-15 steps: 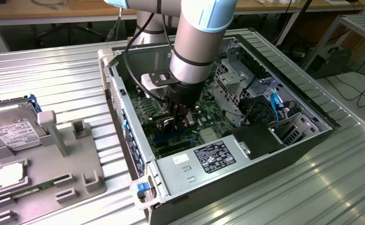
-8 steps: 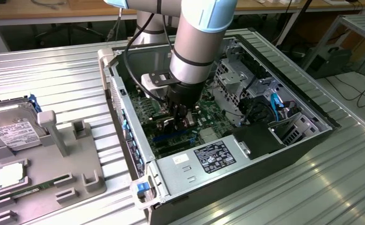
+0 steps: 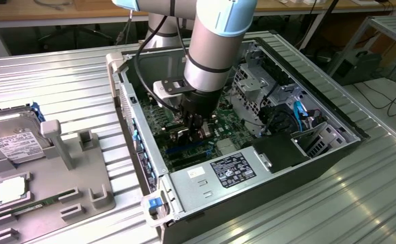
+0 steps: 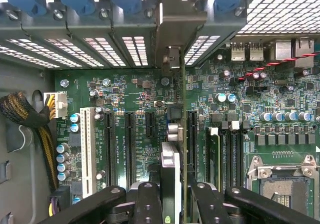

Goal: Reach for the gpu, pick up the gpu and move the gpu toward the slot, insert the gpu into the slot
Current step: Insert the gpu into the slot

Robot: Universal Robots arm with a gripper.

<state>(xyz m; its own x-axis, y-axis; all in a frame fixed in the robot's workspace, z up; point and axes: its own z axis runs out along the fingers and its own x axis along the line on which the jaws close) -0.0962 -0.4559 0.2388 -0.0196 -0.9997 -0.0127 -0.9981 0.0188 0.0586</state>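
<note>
My gripper (image 4: 172,204) is shut on the gpu (image 4: 170,166), which I see edge-on between the two black fingers (image 4: 149,204). The card stands upright over the green motherboard (image 4: 125,91). Its silver-grey bracket (image 4: 172,26) reaches the rear slot openings of the case. The slot under the card is hidden by the card itself, so I cannot tell whether the card touches it. In the exterior view the gripper (image 3: 195,129) is low inside the open computer case (image 3: 333,122), above the motherboard, with a blue connector strip (image 3: 176,151) just beside it.
Black connector strips (image 4: 130,144) and a white one (image 4: 89,144) flank the card; a braided cable bundle (image 4: 30,119) and the CPU socket (image 4: 282,184) lie further out. The power supply (image 3: 232,170) fills the case's near end. Outside, a grey fixture (image 3: 55,173) holds a hard drive (image 3: 14,142).
</note>
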